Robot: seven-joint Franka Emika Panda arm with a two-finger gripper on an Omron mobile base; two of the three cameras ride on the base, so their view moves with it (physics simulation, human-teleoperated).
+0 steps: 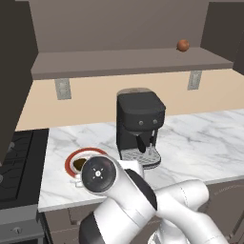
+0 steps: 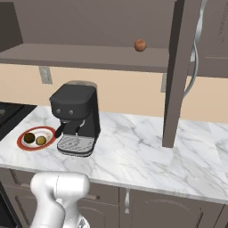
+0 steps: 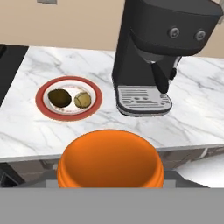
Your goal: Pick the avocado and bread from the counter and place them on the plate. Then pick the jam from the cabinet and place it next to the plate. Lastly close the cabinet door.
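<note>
Pincer closed around the jam [image 3: 111,158], held before the tabletop [image 3: 197,113] edge. Avocado [image 3: 59,97] and bread [image 3: 82,99] lay together on the plate [image 3: 43,94], left of the coffee machine [image 3: 157,48].

Your arm [image 1: 143,209] is folded low in front of the base, wrist disc facing the left base camera. Gripper [image 3: 111,186] aims forward and down, jaws closed around the jam [image 3: 110,159], fingertips hidden under it.
</note>
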